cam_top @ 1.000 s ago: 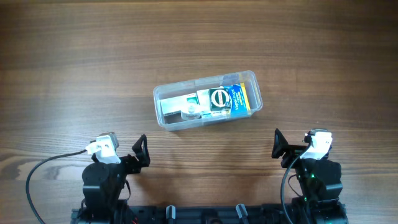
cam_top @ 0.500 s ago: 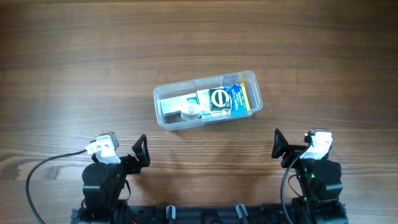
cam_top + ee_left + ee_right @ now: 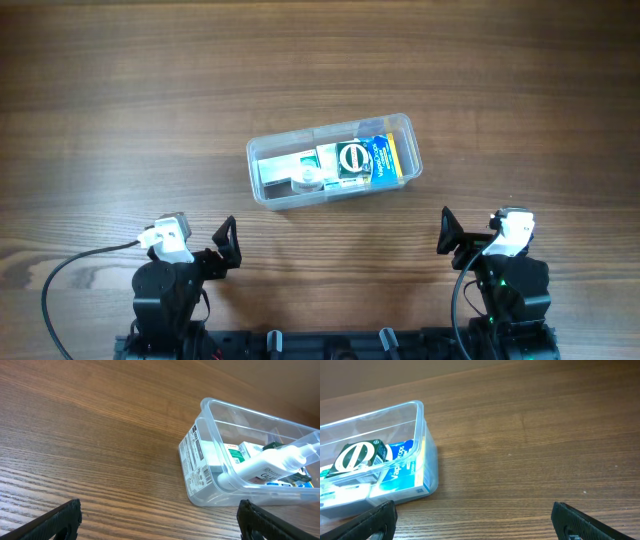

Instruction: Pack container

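Observation:
The container (image 3: 262,191) is a clear rectangular tub lying in the middle of the wooden table. Inside it are a blue box (image 3: 385,158), a green and white box (image 3: 352,160) and a small clear bottle (image 3: 305,179) with a white label. From the left wrist view the container (image 3: 200,467) lies ahead to the right, with the bottle (image 3: 270,460) leaning inside. The right wrist view shows the container (image 3: 427,450) ahead to the left. My left gripper (image 3: 160,520) and my right gripper (image 3: 472,520) are both open and empty, back near the table's front edge.
Bare wood grain surrounds the tub. The arm bases sit at the front edge, with a black cable (image 3: 60,290) looping at the front left.

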{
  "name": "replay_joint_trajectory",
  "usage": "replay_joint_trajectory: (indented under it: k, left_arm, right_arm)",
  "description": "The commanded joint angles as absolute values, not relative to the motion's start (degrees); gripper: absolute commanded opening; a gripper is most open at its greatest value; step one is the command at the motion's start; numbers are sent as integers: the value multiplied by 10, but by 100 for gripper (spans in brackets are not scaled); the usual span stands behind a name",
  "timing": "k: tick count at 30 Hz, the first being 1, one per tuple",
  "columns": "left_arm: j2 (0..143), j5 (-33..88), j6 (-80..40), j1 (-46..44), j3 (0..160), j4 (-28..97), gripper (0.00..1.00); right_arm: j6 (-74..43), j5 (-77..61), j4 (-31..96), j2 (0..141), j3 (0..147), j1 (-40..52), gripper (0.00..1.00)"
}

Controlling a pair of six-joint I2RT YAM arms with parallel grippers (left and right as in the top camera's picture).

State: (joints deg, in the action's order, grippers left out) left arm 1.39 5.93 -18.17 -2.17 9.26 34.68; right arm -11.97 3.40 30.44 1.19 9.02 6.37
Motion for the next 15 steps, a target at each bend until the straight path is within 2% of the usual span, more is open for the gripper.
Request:
replay_joint_trajectory:
  k: [1, 15]
  left_arm:
    - [8, 66, -187, -18, 90, 345, 100]
    - [8, 66, -187, -18, 90, 345, 100]
  right_arm:
    - [-126, 25, 301, 2, 89, 60, 100]
    - [-126, 25, 301, 2, 89, 60, 100]
